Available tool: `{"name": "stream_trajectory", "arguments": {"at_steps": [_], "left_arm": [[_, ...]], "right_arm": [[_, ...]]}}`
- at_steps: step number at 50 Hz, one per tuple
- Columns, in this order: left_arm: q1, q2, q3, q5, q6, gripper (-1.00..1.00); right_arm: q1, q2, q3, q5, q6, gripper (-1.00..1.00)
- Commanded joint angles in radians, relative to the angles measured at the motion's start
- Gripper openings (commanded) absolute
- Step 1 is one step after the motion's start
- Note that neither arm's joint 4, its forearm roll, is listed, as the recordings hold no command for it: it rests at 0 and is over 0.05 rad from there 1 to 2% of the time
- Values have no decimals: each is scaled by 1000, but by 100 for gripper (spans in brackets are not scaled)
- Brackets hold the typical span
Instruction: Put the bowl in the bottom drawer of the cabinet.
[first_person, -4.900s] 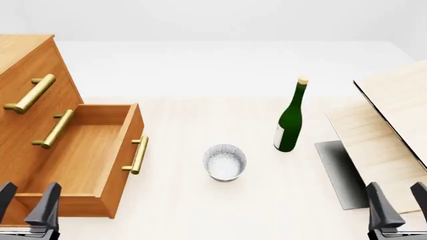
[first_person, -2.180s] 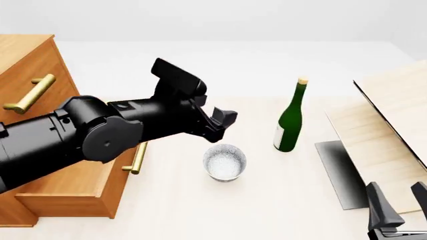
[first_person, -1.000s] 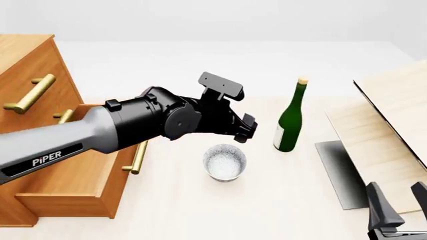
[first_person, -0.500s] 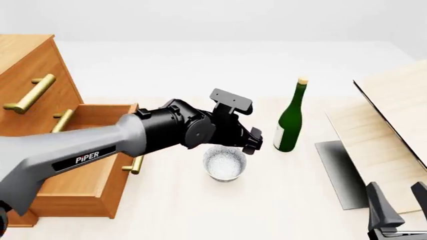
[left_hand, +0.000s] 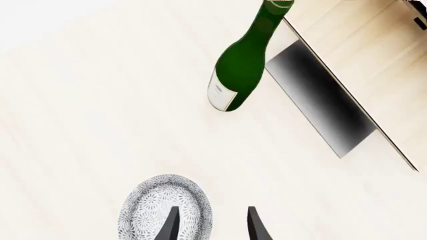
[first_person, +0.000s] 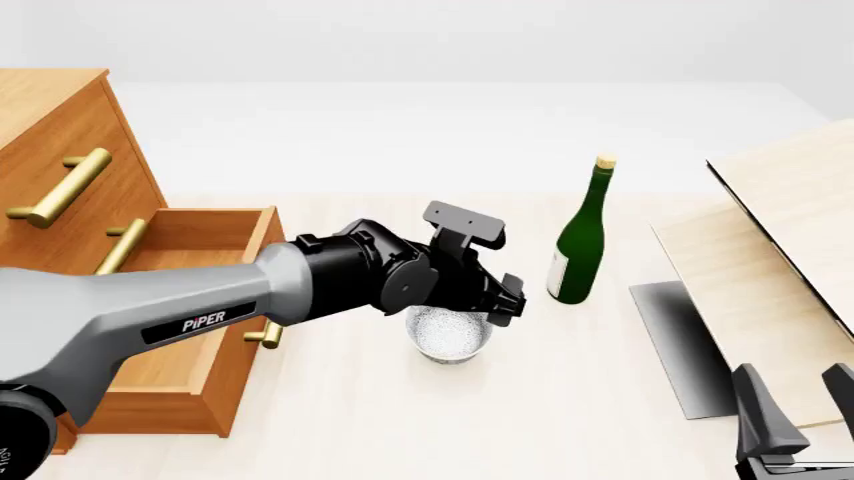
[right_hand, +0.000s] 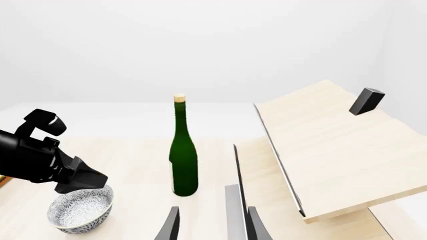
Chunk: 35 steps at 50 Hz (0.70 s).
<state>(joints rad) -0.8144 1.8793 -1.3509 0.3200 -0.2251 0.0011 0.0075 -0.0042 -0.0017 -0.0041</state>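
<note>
Speckled white-grey bowl (first_person: 450, 333), green bottle (first_person: 579, 250), orange-brown cabinet (first_person: 60, 170).

White tabletop (first_person: 347, 400) with the speckled bowl on it lies between the open orange-brown bottom drawer (first_person: 160, 330) and the upright green glass bottle (first_person: 578, 240).

Speckled bowl (first_person: 450, 338) upright on table; bottom drawer (first_person: 174, 330) open; cabinet (first_person: 60, 150) left.

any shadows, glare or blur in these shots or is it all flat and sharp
Front view: sharp, evenly lit; a dark grey shadow patch lies under the pale wood panel. Left wrist view: the same patch grades from black to grey; the bowl is crisp. Right wrist view: soft gloss on the green bottle; no blur.
</note>
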Motion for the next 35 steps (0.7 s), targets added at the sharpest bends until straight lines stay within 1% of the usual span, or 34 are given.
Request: {"name": "stream_trajectory", "arguments": {"at_steps": [1,20,25,35], "left_arm": [[1,19,17,-18,-25,100],[11,68,6,-32,-39,100],[6,72,23,-56,-63,100],[5,83,47,-87,-84,100]], "right_arm": [[0,0,0,0,0,100],[0,0,0,0,0,100],[0,0,0,0,0,100],[0,0,0,0,0,100]]}}
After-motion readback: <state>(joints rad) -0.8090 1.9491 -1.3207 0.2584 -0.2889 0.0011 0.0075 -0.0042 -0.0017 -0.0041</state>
